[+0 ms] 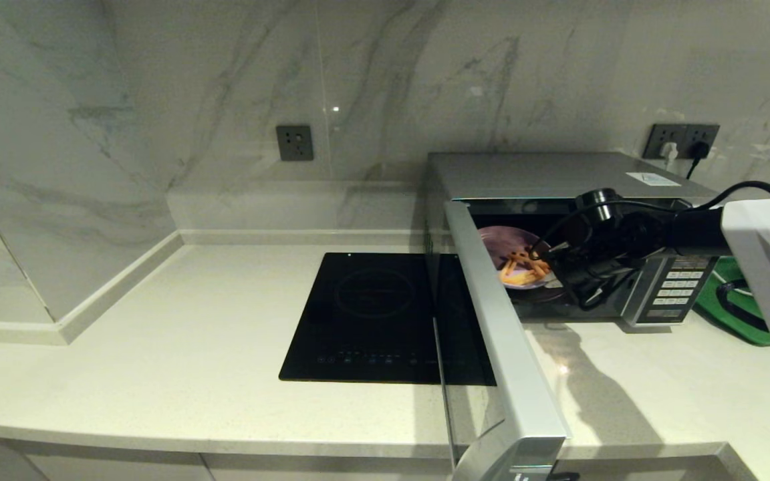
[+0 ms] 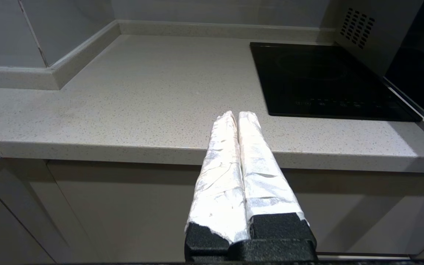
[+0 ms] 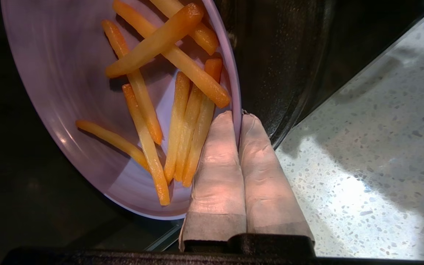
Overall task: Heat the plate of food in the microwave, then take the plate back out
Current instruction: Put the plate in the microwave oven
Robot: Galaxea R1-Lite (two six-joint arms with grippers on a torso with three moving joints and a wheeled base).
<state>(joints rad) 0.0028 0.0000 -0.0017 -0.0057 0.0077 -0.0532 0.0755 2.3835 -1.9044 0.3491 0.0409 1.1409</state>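
Swung toward the camera at lower centre, the microwave door stands open. Right of centre, the right hand pinches the plate of food rim inside the cavity. Left hand clenched, empty, before the bench.

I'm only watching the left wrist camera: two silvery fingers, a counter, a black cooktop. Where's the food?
Observer: The plate of food sits inside the microwave, whose door hangs wide open.
Operator: Is anything touching it?
Observer: Yes, the right gripper is shut on the plate's rim, one finger on each side of it.
Operator: What's on the plate?
Observer: A handful of orange-yellow fries, lying loose across the lavender dish.
Operator: And the fingers I see?
Observer: That's the left gripper, shut and parked above counter height, out of the head view.
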